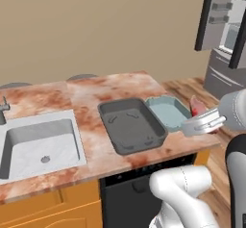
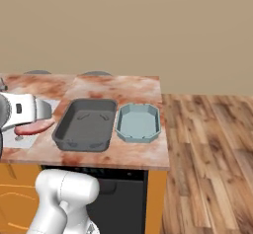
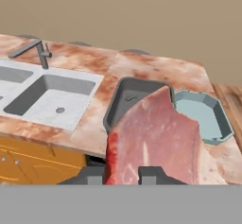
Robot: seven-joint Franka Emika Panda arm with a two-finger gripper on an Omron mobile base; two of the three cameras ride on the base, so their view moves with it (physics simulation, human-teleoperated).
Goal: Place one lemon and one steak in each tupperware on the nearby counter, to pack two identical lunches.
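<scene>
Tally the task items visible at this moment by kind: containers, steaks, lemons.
Containers: 2, the dark grey tupperware and the teal tupperware, both empty
Steaks: 1, the steak held in the gripper
Lemons: 0
Total: 3

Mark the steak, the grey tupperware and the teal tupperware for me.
steak [image 3: 156, 138]: hand view, middle of the slab.
grey tupperware [image 1: 130, 124]: left base view, bare floor.
teal tupperware [image 2: 138, 122]: right base view, bare floor.

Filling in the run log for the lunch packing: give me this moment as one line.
gripper: shut on steak | position: held above counter | grey tupperware: empty | teal tupperware: empty | packed: nothing yet
</scene>
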